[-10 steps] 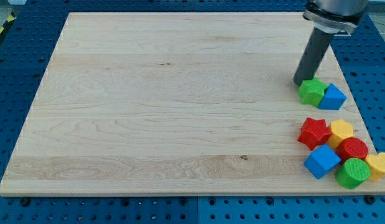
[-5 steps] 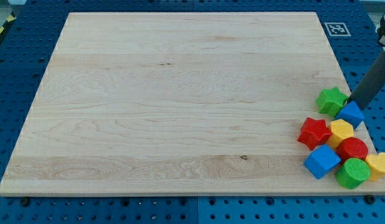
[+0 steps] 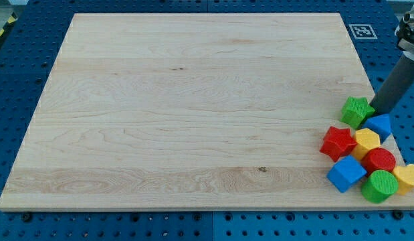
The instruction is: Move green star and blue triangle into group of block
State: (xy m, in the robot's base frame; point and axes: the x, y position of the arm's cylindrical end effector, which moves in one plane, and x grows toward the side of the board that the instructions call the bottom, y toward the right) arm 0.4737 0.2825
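Blue perforated metal bench (image 3: pixel 13 100) surrounds a pale wooden board, the tabletop (image 3: pixel 193 107), which fills most of the view. A black-and-white square marker tag (image 3: pixel 362 31) sits on the bench just off the board's top right corner. No containers present.

Dark straight rod (image 3: pixel 394 84) enters from the view's right edge, slanting down to the left. My tip (image 3: pixel 376 111) sits at the board's right edge, wedged between the green star block (image 3: pixel 356 110) on its left and the blue triangular block (image 3: pixel 379 125) just below it; appears to touch both. No hand on this arm, only the rod, so no hold state to record.

Green star lies just above the cluster, close to the red star block (image 3: pixel 338 142) but slightly apart. Blue triangle touches the yellow block (image 3: pixel 366 142), shape unclear.

Remaining cluster, bottom right corner, packed together: blue cube block (image 3: pixel 346 174), red cylinder block (image 3: pixel 380 161), green cylinder block (image 3: pixel 378 186), and a second yellow block (image 3: pixel 407 177) at the right edge, partly cut off.
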